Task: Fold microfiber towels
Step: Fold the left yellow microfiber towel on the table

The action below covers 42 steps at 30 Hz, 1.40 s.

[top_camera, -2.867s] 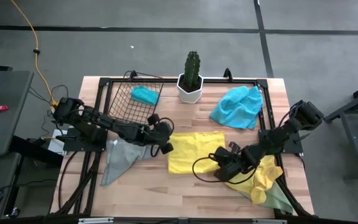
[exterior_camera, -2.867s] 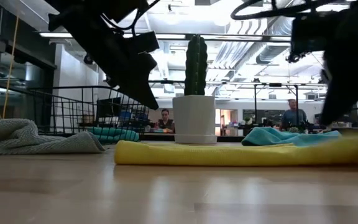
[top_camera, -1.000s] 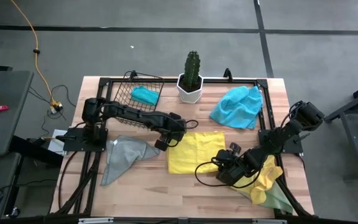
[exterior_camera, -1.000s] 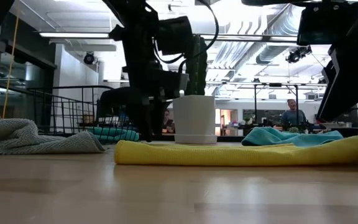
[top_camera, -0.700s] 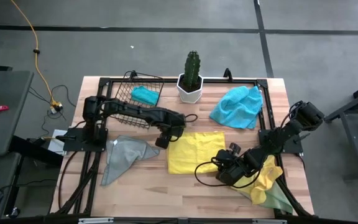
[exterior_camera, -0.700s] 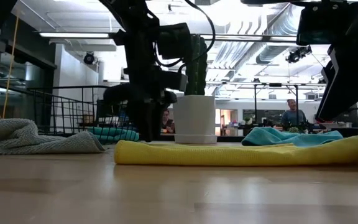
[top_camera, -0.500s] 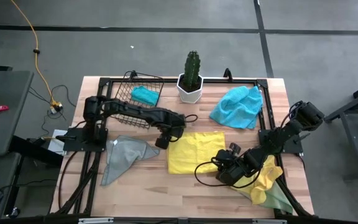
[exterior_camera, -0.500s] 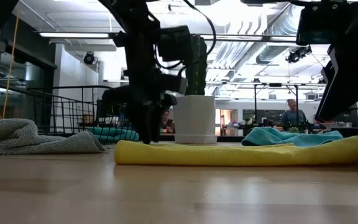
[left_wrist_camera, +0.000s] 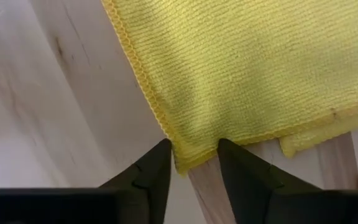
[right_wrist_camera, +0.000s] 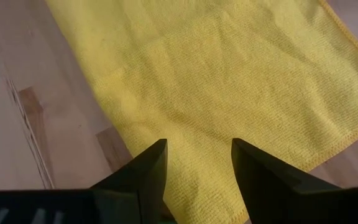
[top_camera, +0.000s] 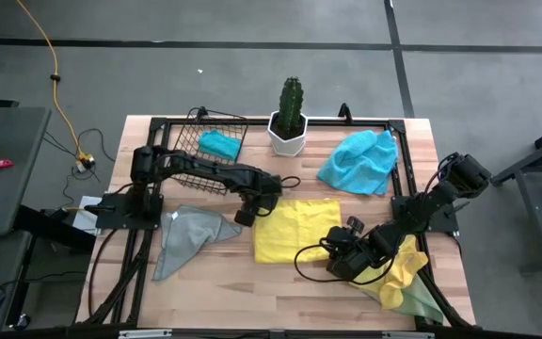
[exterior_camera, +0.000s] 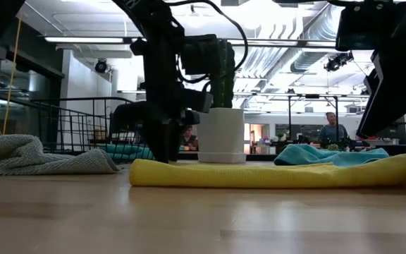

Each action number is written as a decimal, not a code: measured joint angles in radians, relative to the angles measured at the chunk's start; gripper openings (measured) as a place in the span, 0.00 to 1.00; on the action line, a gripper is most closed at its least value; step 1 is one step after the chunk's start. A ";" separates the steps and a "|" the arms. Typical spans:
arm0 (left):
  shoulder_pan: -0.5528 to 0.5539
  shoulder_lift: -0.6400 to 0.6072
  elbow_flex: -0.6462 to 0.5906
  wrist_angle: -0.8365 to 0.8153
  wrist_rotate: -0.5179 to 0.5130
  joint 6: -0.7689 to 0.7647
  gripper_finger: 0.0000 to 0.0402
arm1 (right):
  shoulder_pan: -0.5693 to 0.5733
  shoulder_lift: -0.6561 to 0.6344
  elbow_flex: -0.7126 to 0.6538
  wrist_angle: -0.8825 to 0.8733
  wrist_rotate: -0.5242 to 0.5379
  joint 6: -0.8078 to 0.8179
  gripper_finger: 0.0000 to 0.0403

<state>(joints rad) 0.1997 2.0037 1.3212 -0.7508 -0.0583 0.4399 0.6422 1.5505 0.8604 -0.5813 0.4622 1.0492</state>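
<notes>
High view: yellow towel (top_camera: 294, 229) flat mid-bench (top_camera: 224, 282). Left claw (top_camera: 246, 216) at its 9 o'clock corner, fingers (left_wrist_camera: 157, 177) straddling the hem, not clamped. Right claw (top_camera: 339, 259) spread at its 4 o'clock edge.

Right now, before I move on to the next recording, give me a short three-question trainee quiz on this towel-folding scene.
1. True or false: the flat yellow towel lies inside the wire basket.
2. Which gripper has a corner of that towel between its fingers? A) left gripper B) right gripper C) neither
3. Fill in: the potted cactus stands between the wire basket and the crumpled ____ towel at the table's far edge.

Key
1. False: it lies on the bare table; the basket holds a small turquoise cloth.
2. A: the left wrist view shows the corner between the left fingers; the right gripper's fingers are open above the towel.
3. blue
</notes>
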 joint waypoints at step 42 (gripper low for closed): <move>0.035 0.015 0.098 -0.096 0.014 -0.018 0.39 | -0.007 -0.002 0.001 -0.051 0.088 0.007 0.43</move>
<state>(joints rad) 0.2346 2.0190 1.4197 -0.8470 -0.0438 0.4219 0.6350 1.5482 0.8610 -0.6325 0.5499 1.0567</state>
